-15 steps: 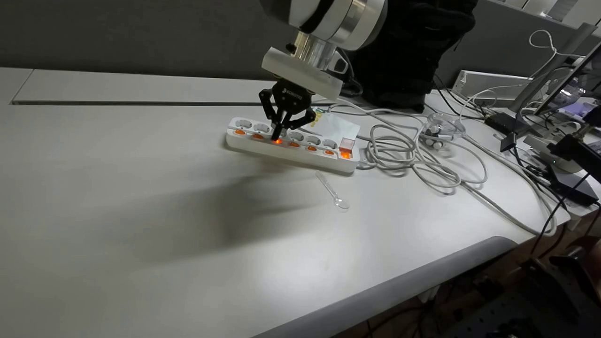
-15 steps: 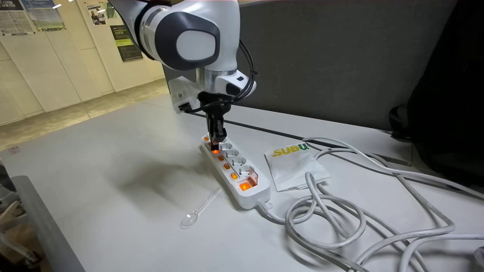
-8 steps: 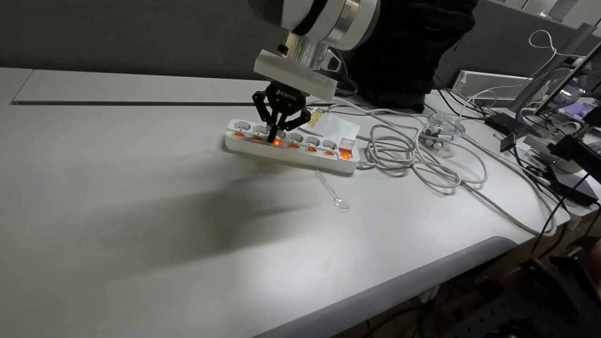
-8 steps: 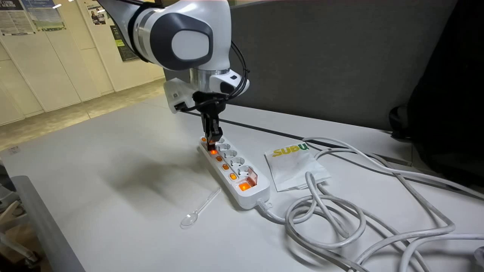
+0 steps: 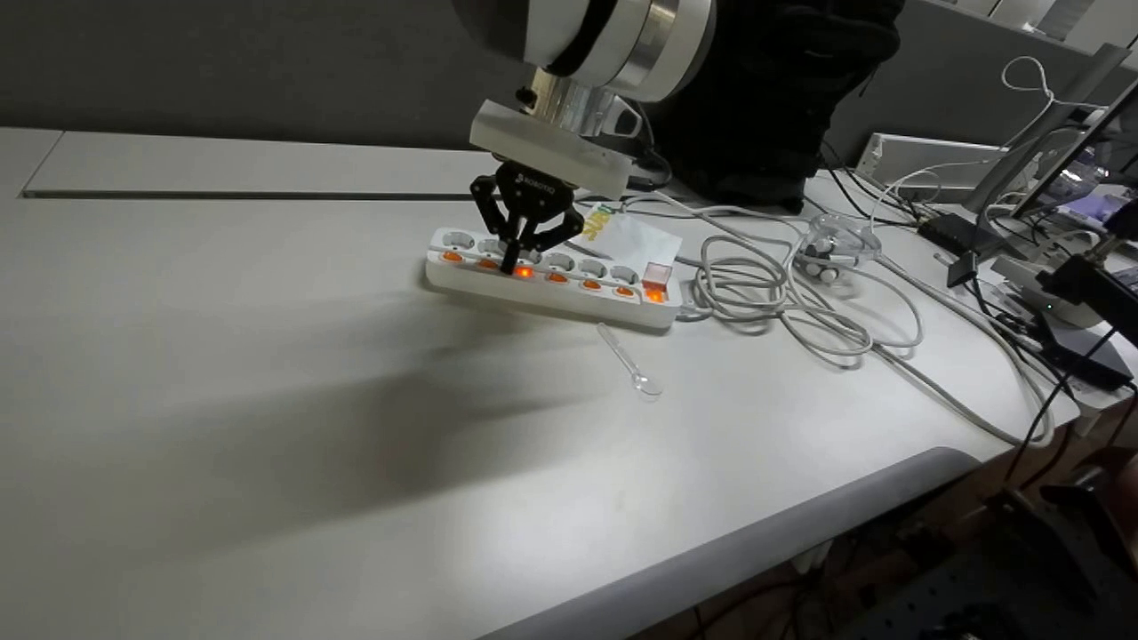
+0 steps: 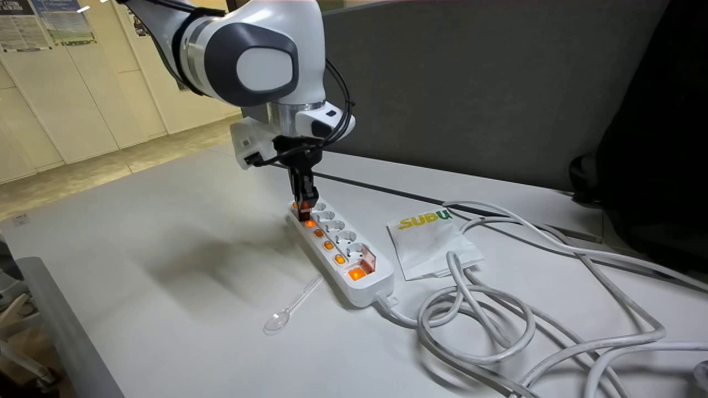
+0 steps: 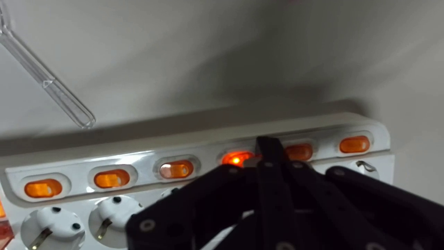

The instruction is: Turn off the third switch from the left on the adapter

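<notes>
Switch 3 from the left glows on the adapter, just right, in an exterior view, of the gripper, whose fingers, pressed together and empty, likely need a shift along the adapter's long axis.

Closed black claw between 1 bright switch and 1 dim switch on the white adapter.

The power strip is white, its rocker switches orange, the third switch from the left in an exterior view bright red-orange. The gripper is black, the spoon clear, the napkin white with yellow and green lettering.
</notes>
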{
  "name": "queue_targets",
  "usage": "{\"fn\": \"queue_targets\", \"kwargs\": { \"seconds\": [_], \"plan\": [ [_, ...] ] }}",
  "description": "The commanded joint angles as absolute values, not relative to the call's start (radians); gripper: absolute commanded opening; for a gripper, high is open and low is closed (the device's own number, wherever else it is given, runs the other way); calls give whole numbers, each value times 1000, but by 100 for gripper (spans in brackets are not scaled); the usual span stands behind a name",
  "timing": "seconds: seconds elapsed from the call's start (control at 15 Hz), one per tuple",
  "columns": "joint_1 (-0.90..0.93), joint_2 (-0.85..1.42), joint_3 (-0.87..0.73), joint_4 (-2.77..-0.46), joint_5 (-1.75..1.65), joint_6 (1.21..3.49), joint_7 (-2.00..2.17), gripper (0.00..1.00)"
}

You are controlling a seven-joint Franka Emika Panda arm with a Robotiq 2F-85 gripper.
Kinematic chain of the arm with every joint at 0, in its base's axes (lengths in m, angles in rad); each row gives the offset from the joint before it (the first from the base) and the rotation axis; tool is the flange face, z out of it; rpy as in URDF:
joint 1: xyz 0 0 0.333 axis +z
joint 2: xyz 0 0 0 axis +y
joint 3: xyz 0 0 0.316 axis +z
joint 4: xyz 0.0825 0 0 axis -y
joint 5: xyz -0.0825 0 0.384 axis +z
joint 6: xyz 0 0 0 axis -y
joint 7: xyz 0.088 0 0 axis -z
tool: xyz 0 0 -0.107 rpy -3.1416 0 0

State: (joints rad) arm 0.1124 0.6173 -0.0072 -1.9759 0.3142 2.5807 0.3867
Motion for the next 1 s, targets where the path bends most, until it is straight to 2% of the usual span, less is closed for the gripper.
{"fn": "queue_targets", "kwargs": {
  "seconds": [0.0, 0.4, 0.93],
  "plan": [
    [127, 555, -8, -2061, 308, 2622, 425, 0],
    [114, 589, 6, -2032, 306, 2613, 394, 1],
    [149, 506, -15, -2121, 294, 2673, 437, 0]
  ]
}}
